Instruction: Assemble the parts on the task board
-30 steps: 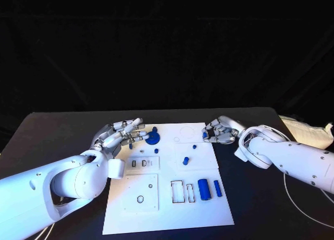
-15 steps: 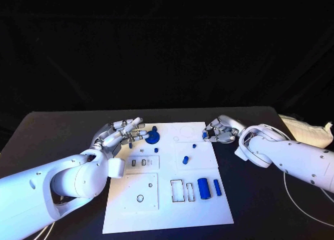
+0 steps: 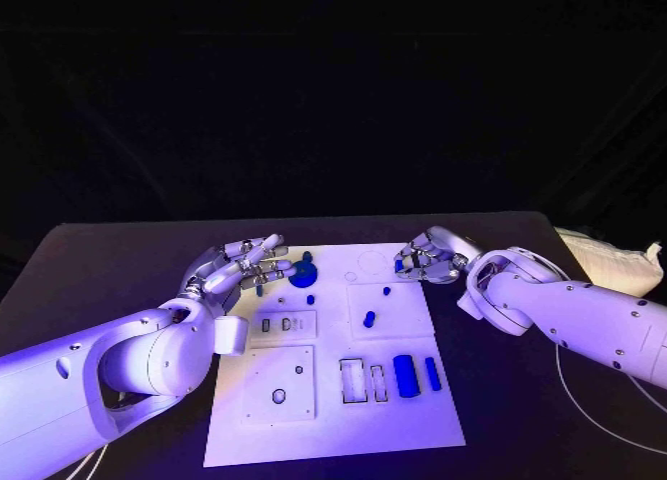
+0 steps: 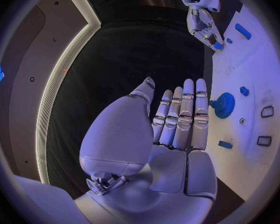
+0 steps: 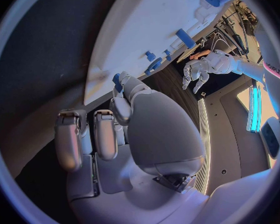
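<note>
Holding a small blue piece pinched in curled fingers, right hand over far right corner of white task board; same piece visible as a blue tip at the fingertips in right wrist view. Left hand at board's far left edge, fingers straight and side by side, empty, just beside blue gear; gear seen flat on the board near those fingertips in left wrist view, whether touching hard to tell. Lying loose mid-board: a short blue peg, two smaller blue bits nearer the gear. Resting on the near right of the board: a thick blue cylinder and a thin blue bar, beside two empty rectangular outlines. Judged as rigid moulded plastic, all of it: light, stiff, smooth, likely slippery against metal fingertips and apt to roll or skitter if nudged. Best taken across the narrow width, peg and cylinder at mid-length between thumb and a finger; gear by its rim or raised hub rather than flat face. Little risk of breakage; dropping or flicking away more probable.
</note>
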Robot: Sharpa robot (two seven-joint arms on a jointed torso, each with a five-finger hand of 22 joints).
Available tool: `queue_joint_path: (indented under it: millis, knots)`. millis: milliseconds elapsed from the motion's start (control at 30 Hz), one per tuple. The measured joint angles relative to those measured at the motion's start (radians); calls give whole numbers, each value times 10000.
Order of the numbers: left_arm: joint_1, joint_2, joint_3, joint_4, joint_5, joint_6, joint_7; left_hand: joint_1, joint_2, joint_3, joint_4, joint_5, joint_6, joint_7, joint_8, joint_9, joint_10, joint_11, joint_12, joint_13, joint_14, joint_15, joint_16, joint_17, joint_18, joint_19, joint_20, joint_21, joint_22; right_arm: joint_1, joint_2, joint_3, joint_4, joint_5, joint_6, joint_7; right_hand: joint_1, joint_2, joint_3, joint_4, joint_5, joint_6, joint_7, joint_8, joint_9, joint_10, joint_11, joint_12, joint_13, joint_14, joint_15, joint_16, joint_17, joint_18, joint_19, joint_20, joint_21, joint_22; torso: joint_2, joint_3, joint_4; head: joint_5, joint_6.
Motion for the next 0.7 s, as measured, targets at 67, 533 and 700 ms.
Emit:
queue_joint_path:
  millis: [67, 533, 700]
  knots:
    - [0, -7, 0, -4, 0, 0, 0, 0, 0, 0, 0, 0, 0, 0, 0, 0, 0, 0, 0, 0, 0, 0, 0, 0, 0, 0, 0, 0, 0, 11, -3, 34, 236, 17, -128, -158, -1, 1, 64, -7, 3, 0, 0, -4, 0, 19, -19, 0, -1, 0, 0, 0, 0, 0, 0, 0, 0, 0, -5, -3, 2, 12, 3]
    - [-1, -14, 0, -331, 0, 8, 0, 0, 0, 28, -28, 0, 0, 0, 0, 0, 0, 0, 0, 1, 0, 0, 0, 12, 0, 0, 0, -49, -10, 107, 756, 121, 1983, -444, -415, -1949, -26, 21, 293, -69, 62, -6, -6, -136, -1, 35, -35, -91, -87, 0, 0, -1, -1, 1, 0, 1, 0, -2, -43, -35, 55, 213, -101]
    - [1, -46, 0, -549, 0, 23, 5, 0, 0, 28, -28, 0, 0, 0, 0, 0, 0, 0, 0, 1, 0, 0, 0, 11, 0, 0, 0, -49, -9, 2, 1176, 23, 2393, -1061, -337, -2568, -27, 20, 295, -68, 100, -21, -21, -160, -1, 35, -35, -195, -87, 0, 1, -1, 8, 0, 0, 2, 0, -2, -82, -62, 115, 379, -267]
